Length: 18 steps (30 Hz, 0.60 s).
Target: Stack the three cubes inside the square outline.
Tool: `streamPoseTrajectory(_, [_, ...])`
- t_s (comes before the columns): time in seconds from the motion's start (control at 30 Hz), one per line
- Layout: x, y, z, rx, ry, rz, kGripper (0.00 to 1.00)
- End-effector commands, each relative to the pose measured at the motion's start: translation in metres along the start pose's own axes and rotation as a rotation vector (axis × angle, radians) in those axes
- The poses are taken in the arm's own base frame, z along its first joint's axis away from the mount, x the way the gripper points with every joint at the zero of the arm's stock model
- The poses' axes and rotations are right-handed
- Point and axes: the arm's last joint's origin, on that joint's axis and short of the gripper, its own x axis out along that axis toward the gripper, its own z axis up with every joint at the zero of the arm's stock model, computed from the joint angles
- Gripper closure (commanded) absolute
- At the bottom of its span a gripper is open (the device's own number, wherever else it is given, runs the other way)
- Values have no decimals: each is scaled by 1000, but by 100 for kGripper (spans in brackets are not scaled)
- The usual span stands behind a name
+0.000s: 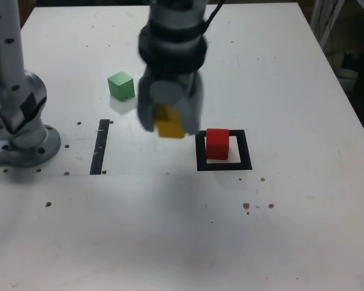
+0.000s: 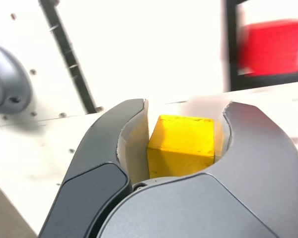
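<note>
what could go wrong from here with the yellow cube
The yellow cube, held in the fingers, could land crooked on the red cube and slide off, since its base is no wider. The red cube sits toward the exterior view's left in the square outline, so a knock that way might push it onto the tape.

Grey arm (image 1: 173,48) angled downward, slightly blurred, pincer (image 1: 170,124) lowermost, jaws holding a grip

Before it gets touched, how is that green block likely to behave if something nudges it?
The green cube would probably slide rather than roll, given its flat faces and sharp edges. Being as tall as it is wide, it seems unlikely to tip from a low push. Its crisp, straight shape suggests something stiff.
</note>
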Motion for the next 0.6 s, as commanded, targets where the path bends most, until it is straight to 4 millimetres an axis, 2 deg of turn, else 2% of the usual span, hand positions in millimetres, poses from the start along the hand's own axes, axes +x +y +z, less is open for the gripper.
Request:
streamPoseTrajectory(0.0, [-3, 11, 9, -9, -7, 0, 76])
streamPoseTrajectory(0.17, [-1, 30, 31, -46, -15, -2, 76])
streamPoseTrajectory(0.4, [12, 32, 57, -50, 13, -6, 76])
streamPoseTrajectory(0.57, [20, 35, 67, -48, 35, -9, 76])
